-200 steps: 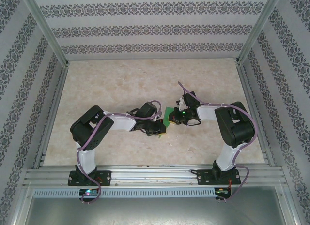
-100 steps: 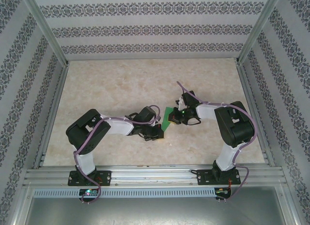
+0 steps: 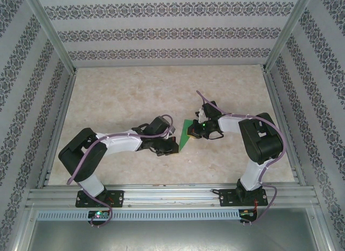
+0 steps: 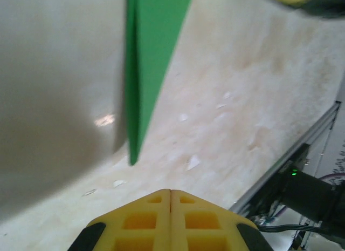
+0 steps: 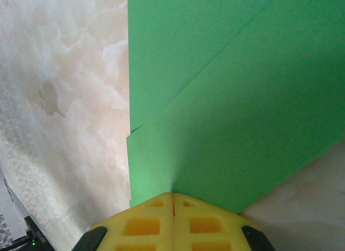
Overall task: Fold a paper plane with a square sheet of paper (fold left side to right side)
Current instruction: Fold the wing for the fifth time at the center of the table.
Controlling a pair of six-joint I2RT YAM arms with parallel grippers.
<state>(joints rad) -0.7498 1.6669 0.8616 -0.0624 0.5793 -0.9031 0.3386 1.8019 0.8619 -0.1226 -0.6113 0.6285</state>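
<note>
The green sheet of paper is folded into a narrow pointed paper plane point(image 3: 186, 135), held down on the beige table near its middle. My right gripper point(image 3: 194, 133) is shut and rests on its wide end; in the right wrist view the yellow fingertips point(image 5: 172, 195) press down on the overlapping green layers point(image 5: 232, 100). My left gripper point(image 3: 173, 147) is shut and holds nothing. In the left wrist view its closed tips point(image 4: 171, 190) sit a short way back from the plane's pointed end point(image 4: 148, 62), not touching it.
An aluminium rail point(image 3: 167, 194) runs along the near edge of the table, with frame posts and patterned walls on the other three sides. The same rail point(image 4: 302, 154) crosses the left wrist view at right. Small white scuffs mark the tabletop.
The left arm has drawn back and risen, its elbow swinging out to the left, so its shut gripper has come off the paper. The right gripper has kept its hold and place.
</note>
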